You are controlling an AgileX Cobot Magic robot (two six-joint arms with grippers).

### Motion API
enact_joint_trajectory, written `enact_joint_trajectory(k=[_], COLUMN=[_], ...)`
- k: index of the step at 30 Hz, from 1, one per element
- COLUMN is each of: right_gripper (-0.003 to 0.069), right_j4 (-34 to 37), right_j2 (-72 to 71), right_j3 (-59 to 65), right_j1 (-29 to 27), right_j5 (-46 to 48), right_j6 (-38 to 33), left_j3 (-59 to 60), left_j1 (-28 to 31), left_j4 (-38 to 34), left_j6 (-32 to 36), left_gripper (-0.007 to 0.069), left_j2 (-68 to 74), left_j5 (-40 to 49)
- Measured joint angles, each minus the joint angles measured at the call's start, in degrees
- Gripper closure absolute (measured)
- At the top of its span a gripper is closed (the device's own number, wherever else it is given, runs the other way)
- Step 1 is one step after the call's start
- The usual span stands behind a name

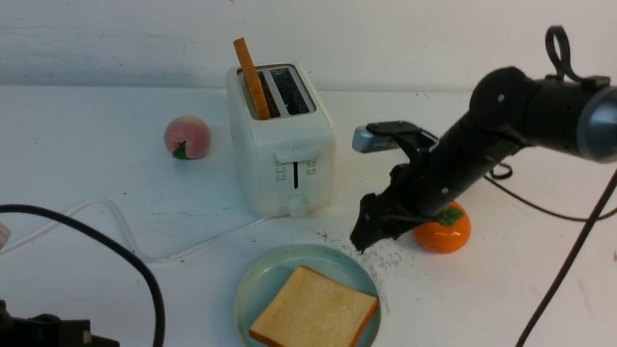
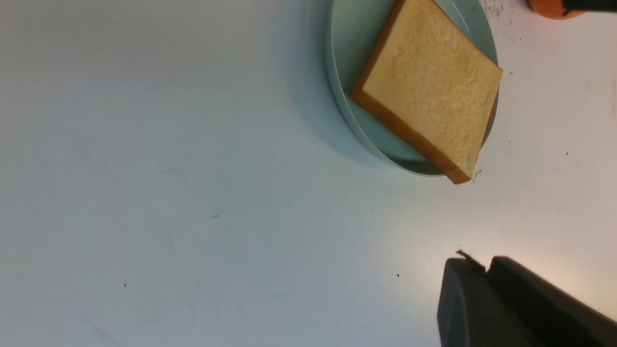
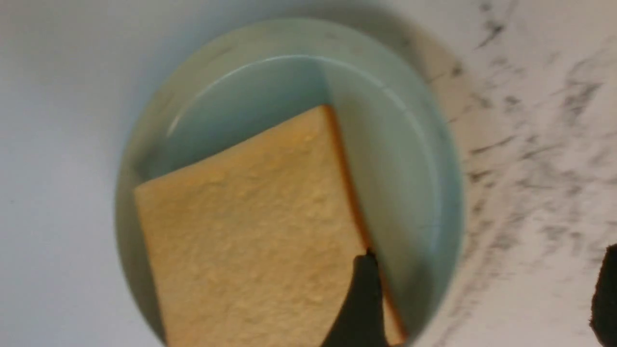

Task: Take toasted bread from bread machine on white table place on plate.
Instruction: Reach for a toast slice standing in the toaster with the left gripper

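Brightness: bright, even light in all three views; the white counter nearly washes out toward the far wall.
Shadows: soft and faint; in the left wrist view the plate throws a grey smudge beside its rim.
Glare: a warm bright patch lies on the counter beside the left gripper.
Blur: the right wrist view is smeared, with the plate rim, toasted bread and dark scuffs all soft; the right gripper shows as unfocused black shapes.
Sharpness: the front view is crisp at centre and softer on the right arm.
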Motion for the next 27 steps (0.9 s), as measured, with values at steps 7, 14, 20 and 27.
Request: enact_joint_trajectory(k=[7,14,20,27], right_gripper=[0.0232,0.0659,0.0678,0.0678], right_j4=[-16.6,-23.4,-23.4,-23.2], right_j2=[0.0,-2.7,-11.8,-31.9], right_j3=[-15.7,-22.9,-19.7,-1.2], right_j1=[0.0,-1.1,-3.6,-7.4], right_j5=[13.0,15.2,15.8,16.2], right_j6=[11.4,18.5,21.6,21.7], left_j3=[0.0,-0.3,-5.8,-17.0], left_j1=[0.0,0.0,0.0,0.0], left_j4=[-1.4,-14.0,-13.2,-2.0], left_j6=[0.0,1.1,5.0,-2.3], left_gripper=[0.0569,0.0569,0.0569,0.0569], left_j2=[0.0,0.6,5.0,12.0], left_j5=[-1.2,-8.8,-6.6,-3.5])
